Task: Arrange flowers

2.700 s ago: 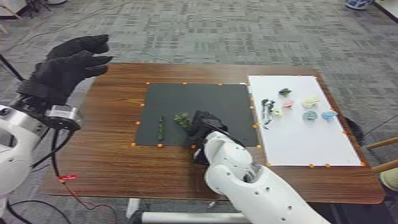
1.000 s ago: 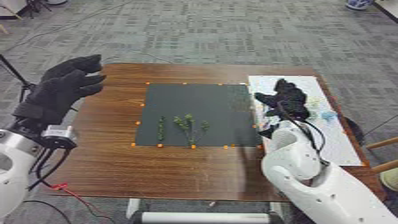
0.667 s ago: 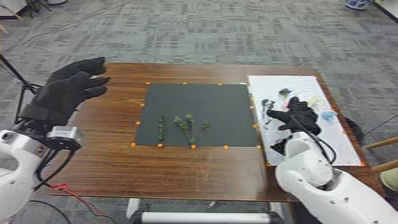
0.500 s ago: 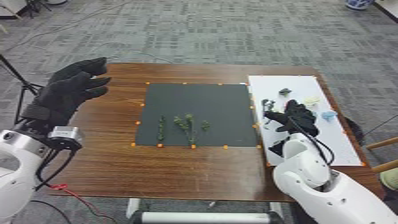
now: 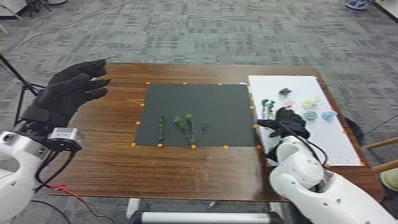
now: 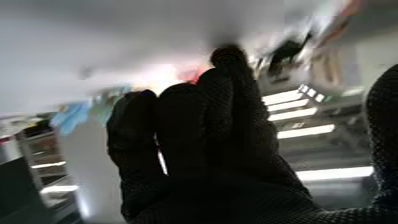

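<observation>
The small ruffled pastel flowers [image 5: 310, 102] lie spread on a white rectangular sheet [image 5: 329, 147] at the right of the brown wooden table [image 5: 115, 170], most likely a supply area set out with gaps so that each can be picked up singly. The matte black rectangular mat [image 5: 191, 100] beside it seems to be where the picture is composed: a slim upright green sprig [image 5: 161, 129] and a fuller branching green spray [image 5: 188, 129] lie there with their stems towards the near edge, presumably so that blooms can crown them. The right hand [image 5: 288, 126], in black fabric, is low over the sheet, near the flowers, probably to choose the next piece; its fingers are only partly open, the thumb apart, and I see nothing in its hold. The left hand [image 5: 71, 95] hangs over the table's left side, loosely open and empty, which leaves the mat free for work. As for looks, one flower is soft pink [image 5: 288, 103], one creamy yellow, one dusty teal [image 5: 309, 115] and one paler sky blue [image 5: 329, 115]; a small dark piece [image 5: 284, 92] sits beyond them, and thin dark-green stems [image 5: 267, 106] lie near the sheet's left edge.
</observation>
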Motion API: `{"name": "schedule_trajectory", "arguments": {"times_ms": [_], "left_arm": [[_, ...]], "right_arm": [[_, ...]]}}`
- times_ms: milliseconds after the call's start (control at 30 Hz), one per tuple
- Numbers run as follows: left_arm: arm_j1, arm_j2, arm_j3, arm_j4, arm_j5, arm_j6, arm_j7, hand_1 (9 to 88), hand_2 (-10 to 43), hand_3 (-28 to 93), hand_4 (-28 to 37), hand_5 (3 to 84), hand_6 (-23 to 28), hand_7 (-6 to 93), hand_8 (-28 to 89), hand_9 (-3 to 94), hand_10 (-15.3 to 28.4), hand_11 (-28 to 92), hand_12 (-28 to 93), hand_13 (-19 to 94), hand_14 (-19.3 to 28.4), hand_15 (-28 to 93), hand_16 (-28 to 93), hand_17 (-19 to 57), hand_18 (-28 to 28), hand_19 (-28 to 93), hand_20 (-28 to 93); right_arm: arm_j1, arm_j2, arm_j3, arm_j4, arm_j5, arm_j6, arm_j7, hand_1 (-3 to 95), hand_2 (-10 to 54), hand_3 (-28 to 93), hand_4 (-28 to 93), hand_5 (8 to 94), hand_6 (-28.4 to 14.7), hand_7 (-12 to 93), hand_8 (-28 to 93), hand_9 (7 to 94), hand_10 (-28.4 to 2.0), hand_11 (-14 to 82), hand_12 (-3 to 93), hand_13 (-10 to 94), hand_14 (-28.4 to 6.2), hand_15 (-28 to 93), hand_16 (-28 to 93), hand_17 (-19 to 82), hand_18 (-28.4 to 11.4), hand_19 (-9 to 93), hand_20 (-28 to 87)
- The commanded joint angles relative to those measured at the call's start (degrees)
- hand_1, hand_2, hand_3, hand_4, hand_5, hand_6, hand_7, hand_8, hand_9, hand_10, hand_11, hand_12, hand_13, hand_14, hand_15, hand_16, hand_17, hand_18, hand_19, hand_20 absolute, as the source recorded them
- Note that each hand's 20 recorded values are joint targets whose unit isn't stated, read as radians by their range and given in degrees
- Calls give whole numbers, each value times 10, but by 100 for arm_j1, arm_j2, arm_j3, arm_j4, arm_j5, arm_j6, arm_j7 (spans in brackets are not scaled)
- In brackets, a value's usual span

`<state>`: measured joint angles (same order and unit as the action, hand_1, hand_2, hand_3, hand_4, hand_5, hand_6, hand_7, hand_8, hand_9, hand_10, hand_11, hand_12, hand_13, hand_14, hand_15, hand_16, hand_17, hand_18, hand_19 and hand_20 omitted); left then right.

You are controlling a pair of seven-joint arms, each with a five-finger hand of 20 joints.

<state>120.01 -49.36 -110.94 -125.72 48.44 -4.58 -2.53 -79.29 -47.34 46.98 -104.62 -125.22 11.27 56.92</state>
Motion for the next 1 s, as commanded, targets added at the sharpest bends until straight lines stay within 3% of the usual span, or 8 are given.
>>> {"name": "schedule_trajectory", "arguments": {"times_ms": [33,333,433,500,600,767,1000], "left_arm": [[87,-83,-48,-29,-55,44,-26,278,-64,681,-264,257,26,247,-119,199,112,264,117,131,145,434,-97,-76,205,410,59],[77,-88,-86,-29,-47,56,-58,276,-62,682,-264,257,26,247,-119,203,112,267,115,133,148,439,-98,-76,205,410,59],[56,-100,-73,-25,-50,86,-58,276,-61,682,-264,258,27,246,-119,203,112,266,115,133,148,439,-99,-75,205,411,59],[41,-101,-41,-22,-53,108,-26,275,-61,683,-264,258,27,246,-119,203,113,266,115,133,148,439,-99,-75,205,411,59],[-26,-80,17,2,-54,76,-48,275,-60,684,-264,258,26,247,-119,204,113,265,115,133,147,439,-99,-75,205,411,58],[95,-79,-93,-29,-94,118,-75,274,-58,684,-265,258,27,246,-119,204,113,266,115,133,147,438,-99,-75,205,411,58],[152,-115,-131,-55,-73,126,-49,271,-51,686,-266,259,28,244,-118,204,113,266,115,134,148,438,-98,-76,206,412,58]], "right_arm": [[413,-39,-329,379,313,-173,-151,156,-95,762,-283,482,-86,588,-185,495,-168,638,573,548,-167,819,407,309,-234,876,503],[1007,-103,-1019,819,221,-518,-80,192,-95,791,-282,531,-66,594,-182,559,-163,626,565,577,-150,807,416,342,-231,902,493],[1122,-92,-1130,949,247,-979,-466,225,-95,802,-281,551,-57,607,-179,588,-155,628,569,607,-142,809,425,358,-232,916,493],[1211,-153,-1165,1036,321,-1772,-605,254,-95,801,-282,575,-48,619,-174,620,-144,627,573,633,-135,809,433,382,-231,929,504],[1269,-188,-1284,1143,431,-1961,-722,337,-95,767,-282,601,-14,610,130,672,-130,633,572,675,-121,809,446,414,-226,932,533],[1145,-170,-1120,977,470,-2111,-1128,448,-95,794,-277,666,4,617,196,737,-114,636,564,726,-112,817,450,454,-230,932,594],[1088,-71,-1129,669,570,-1712,-1229,423,-95,829,-198,735,-4,573,246,798,-117,633,561,766,-114,825,448,488,-235,932,640]]}}
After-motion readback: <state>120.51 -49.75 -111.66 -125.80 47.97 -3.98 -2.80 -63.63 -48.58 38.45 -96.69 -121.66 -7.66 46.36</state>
